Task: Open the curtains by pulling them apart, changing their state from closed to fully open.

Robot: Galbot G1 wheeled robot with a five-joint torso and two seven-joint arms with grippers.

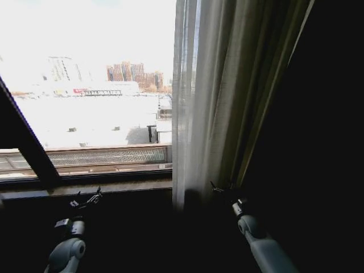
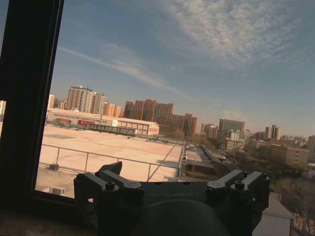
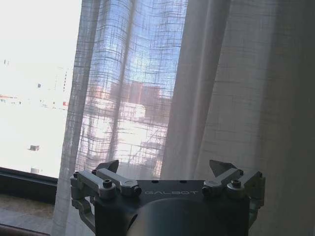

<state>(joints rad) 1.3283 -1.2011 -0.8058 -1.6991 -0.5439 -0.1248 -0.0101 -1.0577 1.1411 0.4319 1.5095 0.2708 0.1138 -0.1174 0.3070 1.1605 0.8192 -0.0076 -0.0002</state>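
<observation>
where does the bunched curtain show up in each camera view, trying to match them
Head view: the curtain hangs right of centre, bunched beside the bare window pane, above the right gripper.
Left wrist view: city and sky through the glass past the open left gripper; the curtain is not in it.
Right wrist view: the curtain hangs just beyond the open right gripper.
Shared landmark: the red-brown buildings.

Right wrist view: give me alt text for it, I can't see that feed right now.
The sheer white curtain hangs in vertical pleats just ahead of the open right gripper, whose fingers hold nothing. Beyond the curtain's edge, bare window glass shows a bright cityscape above a dark sill.
</observation>
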